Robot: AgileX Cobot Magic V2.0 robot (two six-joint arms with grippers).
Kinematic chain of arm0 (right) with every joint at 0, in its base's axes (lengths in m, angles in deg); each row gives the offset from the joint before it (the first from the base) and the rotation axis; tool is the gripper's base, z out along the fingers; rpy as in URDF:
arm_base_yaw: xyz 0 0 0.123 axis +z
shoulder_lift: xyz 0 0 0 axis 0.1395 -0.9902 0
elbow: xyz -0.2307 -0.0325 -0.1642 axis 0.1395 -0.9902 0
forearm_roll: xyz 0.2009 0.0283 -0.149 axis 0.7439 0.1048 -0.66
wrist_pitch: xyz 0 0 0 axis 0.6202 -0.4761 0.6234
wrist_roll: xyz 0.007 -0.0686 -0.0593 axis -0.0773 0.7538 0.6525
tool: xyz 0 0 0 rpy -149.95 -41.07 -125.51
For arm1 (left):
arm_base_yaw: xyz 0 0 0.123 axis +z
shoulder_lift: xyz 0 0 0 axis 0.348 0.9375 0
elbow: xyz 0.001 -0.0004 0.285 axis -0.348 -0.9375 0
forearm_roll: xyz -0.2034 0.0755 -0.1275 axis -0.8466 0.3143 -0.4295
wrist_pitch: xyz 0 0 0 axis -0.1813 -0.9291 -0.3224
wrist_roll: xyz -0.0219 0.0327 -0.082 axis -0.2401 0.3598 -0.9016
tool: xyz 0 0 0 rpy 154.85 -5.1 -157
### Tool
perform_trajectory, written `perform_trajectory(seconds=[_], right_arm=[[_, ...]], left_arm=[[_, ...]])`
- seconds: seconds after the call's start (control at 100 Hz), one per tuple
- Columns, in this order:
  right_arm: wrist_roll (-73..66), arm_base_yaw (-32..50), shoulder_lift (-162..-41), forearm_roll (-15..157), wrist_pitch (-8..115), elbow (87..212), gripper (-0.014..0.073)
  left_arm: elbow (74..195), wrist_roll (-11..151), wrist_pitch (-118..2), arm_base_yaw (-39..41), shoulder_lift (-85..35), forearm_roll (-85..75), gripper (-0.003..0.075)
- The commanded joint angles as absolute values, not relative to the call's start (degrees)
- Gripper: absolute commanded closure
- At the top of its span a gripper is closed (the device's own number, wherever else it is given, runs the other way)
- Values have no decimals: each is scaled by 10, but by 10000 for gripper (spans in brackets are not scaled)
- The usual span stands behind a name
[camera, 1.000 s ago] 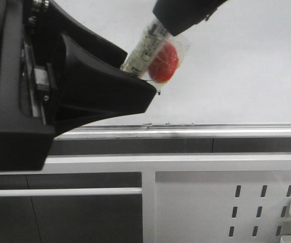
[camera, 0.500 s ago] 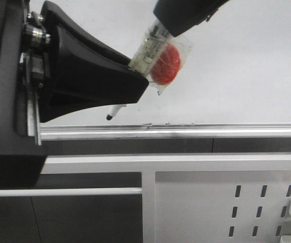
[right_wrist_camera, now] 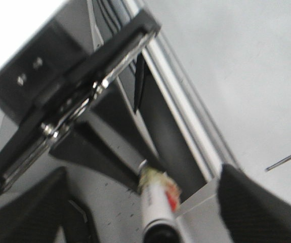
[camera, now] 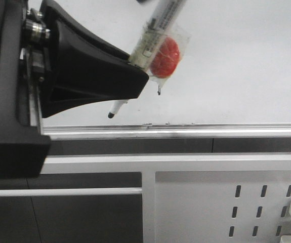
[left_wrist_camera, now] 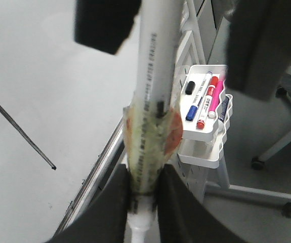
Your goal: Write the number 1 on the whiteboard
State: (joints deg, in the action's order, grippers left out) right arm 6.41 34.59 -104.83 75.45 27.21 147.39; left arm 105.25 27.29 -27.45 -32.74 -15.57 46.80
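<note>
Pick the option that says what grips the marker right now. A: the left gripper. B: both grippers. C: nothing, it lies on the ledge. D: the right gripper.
A: the left gripper has its fingers closed around the marker, while the right gripper's fingers stand apart from it.

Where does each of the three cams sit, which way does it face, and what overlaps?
Front: faces the pale glossy whiteboard; black left gripper fills the left side.
Left wrist: on the left arm, looks along the taped white marker pen in its fingers; white pen rack behind.
Right wrist: on the right arm, looks at the left gripper.
Shared: pen, whiteboard, dark marker stroke in both wrist views.
</note>
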Motion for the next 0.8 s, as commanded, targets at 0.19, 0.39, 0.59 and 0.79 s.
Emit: perform_trajectory(seconds=[0.19, 0.39, 0.59, 0.79], right_arm=[[67, 323, -995, 695, 308, 1530, 72], [51, 275, -941, 695, 239, 1530, 428], [44, 254, -903, 694, 200, 1526, 663], [43, 254, -892, 692, 191, 1526, 663]], left_arm=[[1055, 268, -228, -332, -164, 344, 740], [976, 305, -33, -332, -159, 115, 740], [922, 305, 91, -332, -109, 33, 740], [920, 292, 250, -339, -16, -34, 740]])
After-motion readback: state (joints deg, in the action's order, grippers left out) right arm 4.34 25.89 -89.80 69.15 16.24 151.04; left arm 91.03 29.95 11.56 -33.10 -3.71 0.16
